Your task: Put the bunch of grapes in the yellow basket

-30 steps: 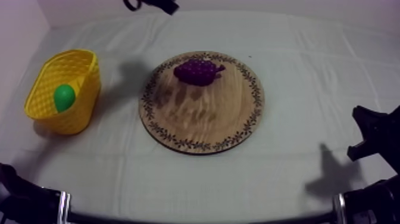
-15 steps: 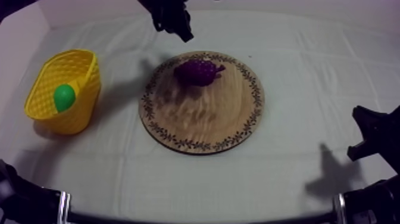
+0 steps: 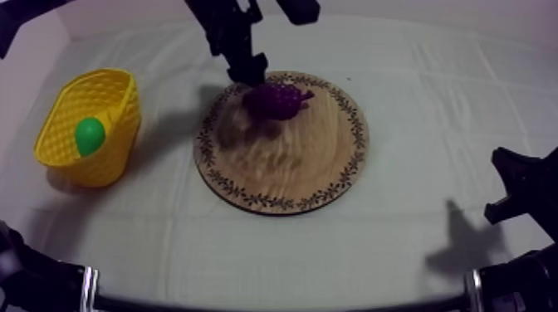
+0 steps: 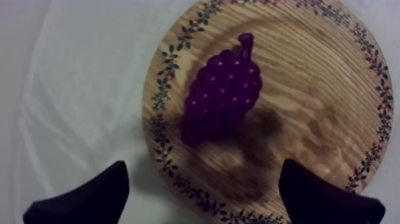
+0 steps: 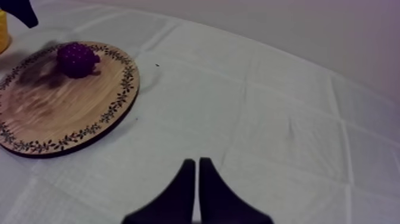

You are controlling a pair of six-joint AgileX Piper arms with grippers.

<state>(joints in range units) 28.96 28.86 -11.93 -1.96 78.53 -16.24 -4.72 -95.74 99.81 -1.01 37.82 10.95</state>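
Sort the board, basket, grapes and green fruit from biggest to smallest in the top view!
1. wooden board
2. yellow basket
3. bunch of grapes
4. green fruit

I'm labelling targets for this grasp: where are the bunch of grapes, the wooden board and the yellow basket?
bunch of grapes (image 4: 223, 89), left wrist view, middle of the cluster.
wooden board (image 3: 291, 166), top view, bare wood at its centre.
yellow basket (image 3: 120, 133), top view, its outer side wall.

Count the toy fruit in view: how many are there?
2. The bunch of grapes lies on the wooden board, toward its far rim; a green fruit sits inside the yellow basket. The basket's wall could hide more.
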